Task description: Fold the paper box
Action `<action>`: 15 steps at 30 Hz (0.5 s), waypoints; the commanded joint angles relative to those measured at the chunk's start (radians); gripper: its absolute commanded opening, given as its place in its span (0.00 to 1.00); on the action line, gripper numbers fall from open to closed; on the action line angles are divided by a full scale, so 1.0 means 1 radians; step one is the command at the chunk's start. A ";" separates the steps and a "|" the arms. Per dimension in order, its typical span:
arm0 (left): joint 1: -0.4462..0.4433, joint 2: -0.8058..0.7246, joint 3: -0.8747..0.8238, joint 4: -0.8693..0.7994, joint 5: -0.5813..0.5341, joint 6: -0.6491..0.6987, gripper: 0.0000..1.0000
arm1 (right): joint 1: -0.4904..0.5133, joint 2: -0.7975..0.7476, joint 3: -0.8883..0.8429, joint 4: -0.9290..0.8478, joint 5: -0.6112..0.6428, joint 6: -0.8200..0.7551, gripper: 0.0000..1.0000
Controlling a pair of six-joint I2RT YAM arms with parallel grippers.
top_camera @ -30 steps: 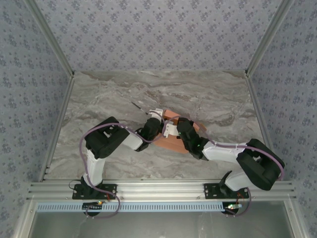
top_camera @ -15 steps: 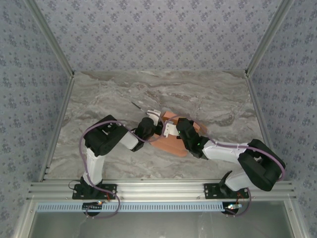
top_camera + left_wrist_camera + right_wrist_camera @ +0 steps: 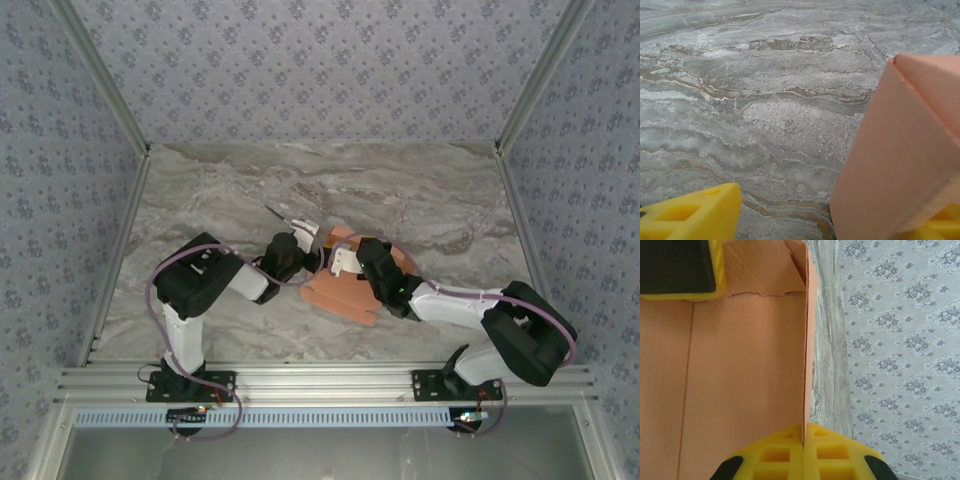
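- The paper box (image 3: pixel 345 292) lies near the middle of the marble table (image 3: pixel 220 200), between the two wrists. It is half formed, with one wall standing up from the flat base.
- I judge it to be very light and thin. It should bend easily at the creases, and it may slide on the smooth table if I push it without holding it. A hard squeeze could dent it.
- The best place to take hold, I think, is the free edge of a wall or flap close to a crease, not the middle of a panel.
- The right gripper (image 3: pixel 803 432) is closed on the thin edge of the standing wall, with the card pinched between its yellow pads.
- The left gripper (image 3: pixel 316 248) has its jaws wide apart and holds nothing. In its wrist view a box panel stands just in front of one finger.
- Both arms reach forward with bent elbows, and the wrists point toward each other over the box.
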 commanded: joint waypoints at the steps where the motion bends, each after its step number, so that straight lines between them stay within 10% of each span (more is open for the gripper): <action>1: 0.020 -0.043 -0.005 0.001 0.083 0.007 0.72 | -0.005 -0.003 -0.001 -0.091 -0.019 0.027 0.00; 15: 0.040 -0.028 0.030 -0.024 0.114 -0.004 0.62 | -0.005 -0.003 -0.002 -0.089 -0.021 0.031 0.00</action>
